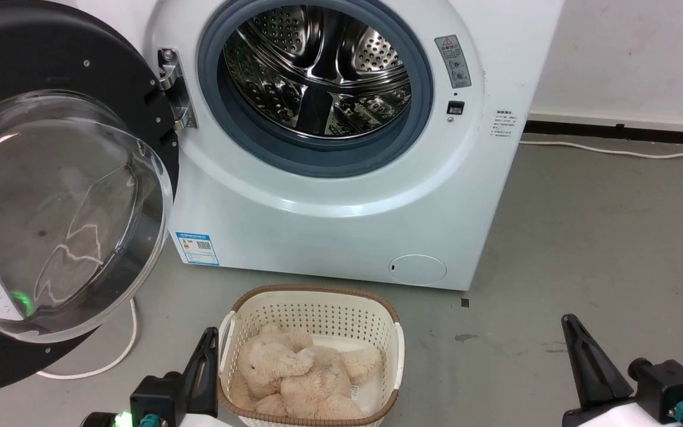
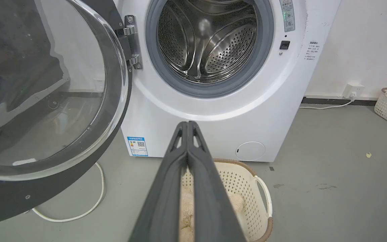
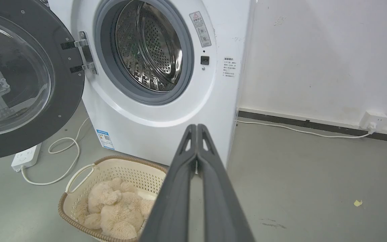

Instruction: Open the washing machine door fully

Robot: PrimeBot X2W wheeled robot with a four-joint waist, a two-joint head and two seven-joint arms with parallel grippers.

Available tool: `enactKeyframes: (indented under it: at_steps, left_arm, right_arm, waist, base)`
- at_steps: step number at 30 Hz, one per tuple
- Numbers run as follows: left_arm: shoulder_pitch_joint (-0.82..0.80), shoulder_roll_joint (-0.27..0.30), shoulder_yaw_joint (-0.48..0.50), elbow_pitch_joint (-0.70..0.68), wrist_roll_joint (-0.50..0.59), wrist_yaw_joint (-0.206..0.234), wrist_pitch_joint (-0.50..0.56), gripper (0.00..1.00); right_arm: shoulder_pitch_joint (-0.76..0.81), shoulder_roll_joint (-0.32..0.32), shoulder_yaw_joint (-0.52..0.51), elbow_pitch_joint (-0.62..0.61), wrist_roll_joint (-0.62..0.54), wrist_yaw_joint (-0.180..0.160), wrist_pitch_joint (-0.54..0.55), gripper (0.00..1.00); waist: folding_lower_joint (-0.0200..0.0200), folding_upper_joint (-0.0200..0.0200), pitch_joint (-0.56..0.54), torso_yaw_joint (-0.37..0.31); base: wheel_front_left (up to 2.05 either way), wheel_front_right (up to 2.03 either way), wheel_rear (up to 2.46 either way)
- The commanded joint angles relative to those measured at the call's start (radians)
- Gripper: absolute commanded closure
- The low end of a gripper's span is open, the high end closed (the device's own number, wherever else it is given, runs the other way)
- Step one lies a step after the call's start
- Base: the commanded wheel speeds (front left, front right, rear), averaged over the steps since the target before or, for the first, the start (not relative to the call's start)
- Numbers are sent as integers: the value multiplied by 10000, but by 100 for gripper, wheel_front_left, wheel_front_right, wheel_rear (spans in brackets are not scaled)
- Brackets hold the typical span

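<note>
A white front-loading washing machine (image 1: 329, 225) stands on a grey floor (image 1: 584, 237) against a pale wall. The washing machine door (image 1: 57, 213) is swung open to the left of the machine, hanging upright on a metal hinge (image 1: 175, 89) at the left edge of the opening. The door is round, so it has no long axis. Its inner face, a black ring around a bulging clear glass bowl, faces the near side and slightly right, with the bowl bulging toward the robot. The steel perforated drum (image 1: 318, 65) and its grey gasket (image 1: 318, 157) are fully uncovered. A blue sticker (image 1: 197, 248) sits low on the machine's front at the left, and a small round white flap (image 1: 417, 270) at the right.

Near the front of the machine is a cream perforated basket (image 1: 318, 292) holding a beige plush toy (image 1: 300, 373). A white cable (image 1: 122, 350) loops on the floor under the door.

The left gripper (image 1: 210, 341) is low and near, just left of the basket. The right gripper (image 1: 570, 323) is well to the basket's right. On each, the 2 dark fingers are pressed together with nothing between them, and both are well apart from the door.
</note>
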Motion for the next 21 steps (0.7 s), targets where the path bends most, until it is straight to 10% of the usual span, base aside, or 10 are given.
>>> enactKeyframes:
  at_steps: [1,21]
  left_arm:
    - [-173,-58,108,-41,118,-42,75,100]
    - [-339,-293,542,-135,507,-319,482,100]
  right_arm:
    - [-172,14,34,24,-89,-4,43,100]
    - [-387,20,139,58,-246,-5,384,100]
  waist:
    - [0,0,5,-8]
    - [0,0,65,-101]
  base:
    - [0,0,0]
    - [0,0,0]
